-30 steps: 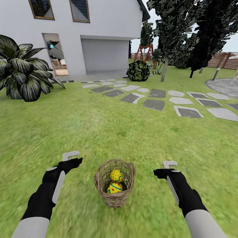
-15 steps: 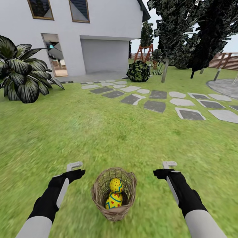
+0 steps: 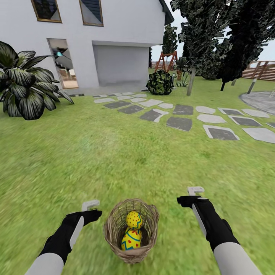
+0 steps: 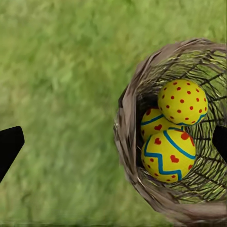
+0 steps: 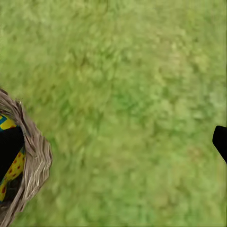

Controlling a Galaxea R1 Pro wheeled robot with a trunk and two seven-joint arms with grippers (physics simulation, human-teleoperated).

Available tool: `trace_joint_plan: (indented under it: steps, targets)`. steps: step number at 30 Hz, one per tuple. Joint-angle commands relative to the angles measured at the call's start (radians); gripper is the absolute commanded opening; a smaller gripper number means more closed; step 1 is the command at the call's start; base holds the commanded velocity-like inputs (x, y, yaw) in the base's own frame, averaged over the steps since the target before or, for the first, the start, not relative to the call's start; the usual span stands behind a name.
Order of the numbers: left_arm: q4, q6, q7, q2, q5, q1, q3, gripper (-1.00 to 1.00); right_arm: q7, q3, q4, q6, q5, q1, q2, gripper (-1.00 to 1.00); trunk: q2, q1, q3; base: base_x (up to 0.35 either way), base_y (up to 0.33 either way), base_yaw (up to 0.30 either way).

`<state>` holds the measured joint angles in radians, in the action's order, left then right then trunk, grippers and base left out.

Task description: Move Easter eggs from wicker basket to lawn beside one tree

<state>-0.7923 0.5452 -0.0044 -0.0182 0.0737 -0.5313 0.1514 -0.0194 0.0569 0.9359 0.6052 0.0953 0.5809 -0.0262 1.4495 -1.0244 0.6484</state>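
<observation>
While our arms reach forward over the lawn (image 3: 114, 152), the wicker basket (image 3: 131, 255) stands upright on the grass between them, close in front of us. Our left wrist view shows all three Easter eggs (image 4: 168, 155) piled inside it, touching one another. Our left end effector (image 3: 90, 206) hangs just beside the basket rim, fingers spread wide and empty. Our right end effector (image 3: 195, 191) hovers farther off, likewise wide and empty.
</observation>
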Motion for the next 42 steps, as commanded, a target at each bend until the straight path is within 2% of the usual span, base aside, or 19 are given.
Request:
trace_joint_plan:
  steps: [1, 9, 12, 17, 26, 37, 42]
  targets:
    - [0.012, -0.004, 0.000, -0.004, 0.008, -0.001, 0.004, 1.00, -0.003, 0.000, 0.001, 0.005, 0.010, 0.000, 0.000, 1.00, 0.000, -0.001, 0.001, 0.335, 0.000, 0.000]
    - [0.053, -0.025, 0.000, -0.015, 0.009, 0.000, 0.005, 1.00, -0.004, -0.002, 0.001, 0.006, 0.014, 0.000, 0.000, 1.00, 0.000, -0.001, 0.001, 0.337, 0.000, 0.000]
    - [0.093, -0.029, 0.000, -0.016, 0.009, 0.000, 0.005, 1.00, -0.004, -0.002, 0.001, 0.007, 0.012, 0.000, 0.000, 1.00, 0.000, -0.001, 0.001, 0.154, 0.000, 0.000]
    - [0.213, -0.140, 0.002, -0.016, 0.009, 0.000, 0.005, 1.00, -0.004, -0.002, 0.001, 0.009, 0.010, 0.000, 0.000, 1.00, 0.000, -0.001, 0.001, 0.024, 0.000, 0.000]
    - [0.253, -0.163, 0.002, -0.032, 0.009, 0.000, 0.007, 1.00, -0.005, -0.002, 0.002, 0.007, 0.012, 0.000, 0.000, 1.00, 0.000, -0.001, 0.001, 0.001, 0.000, 0.000]
    - [0.264, -0.165, 0.003, -0.032, 0.010, 0.001, 0.011, 1.00, -0.007, -0.001, 0.010, 0.008, 0.014, 0.000, -0.001, 1.00, 0.077, -0.043, 0.035, 0.000, 0.000, 0.000]
    - [0.298, -0.253, 0.009, -0.026, 0.011, 0.001, 0.014, 1.00, -0.007, -0.002, 0.011, 0.009, 0.014, 0.000, -0.001, 1.00, 0.112, -0.062, 0.051, 0.000, 0.000, 0.000]
